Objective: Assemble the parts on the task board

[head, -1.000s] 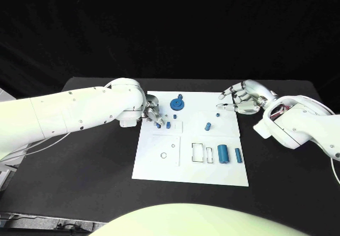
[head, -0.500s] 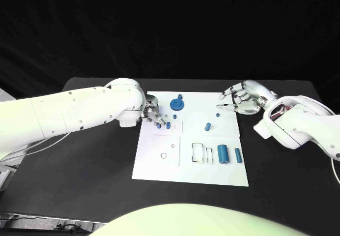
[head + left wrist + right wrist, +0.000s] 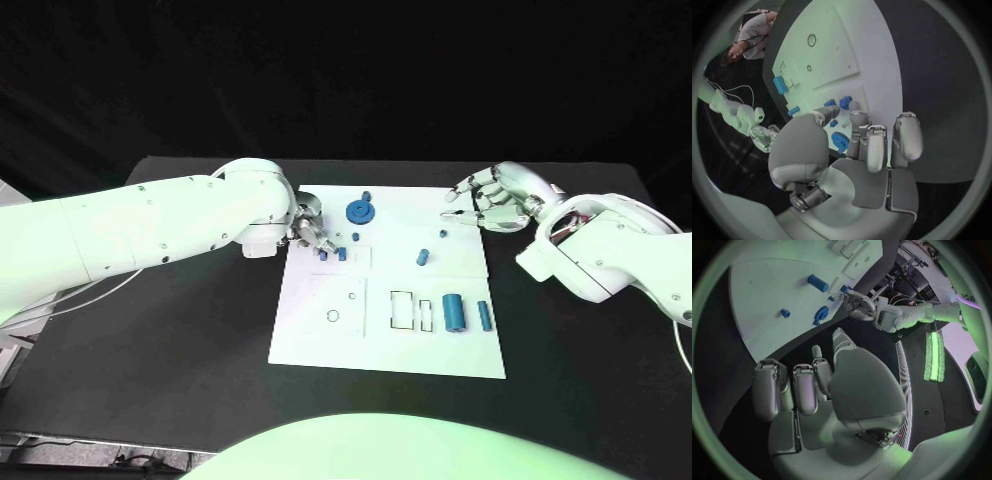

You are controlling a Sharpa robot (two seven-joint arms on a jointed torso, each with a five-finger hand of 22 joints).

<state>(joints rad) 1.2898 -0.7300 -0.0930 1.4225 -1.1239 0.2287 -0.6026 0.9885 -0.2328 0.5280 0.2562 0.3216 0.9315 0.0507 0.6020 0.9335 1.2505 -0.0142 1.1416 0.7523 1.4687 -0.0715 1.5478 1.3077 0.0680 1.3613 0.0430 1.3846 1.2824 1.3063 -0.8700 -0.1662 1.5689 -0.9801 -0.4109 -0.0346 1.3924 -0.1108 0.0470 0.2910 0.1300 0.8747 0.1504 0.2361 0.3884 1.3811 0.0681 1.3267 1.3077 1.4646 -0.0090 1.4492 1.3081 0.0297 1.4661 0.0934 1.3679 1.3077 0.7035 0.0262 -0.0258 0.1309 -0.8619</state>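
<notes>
Left hand: fingers held close together, tips down among small blue pegs at the left edge of the task board; whether a peg is pinched, I cannot tell. Right hand: fingers curled in side by side, nothing in them, hanging at the board's far right corner.

On the board: blue gear near the far edge, just beyond the left fingertips; short blue cylinder mid-board; small blue stub beyond it, near the right hand; large blue cylinder and slim blue bar side by side toward the right edge; empty rectangular slots just left of these.

Black table carries the board.
</notes>
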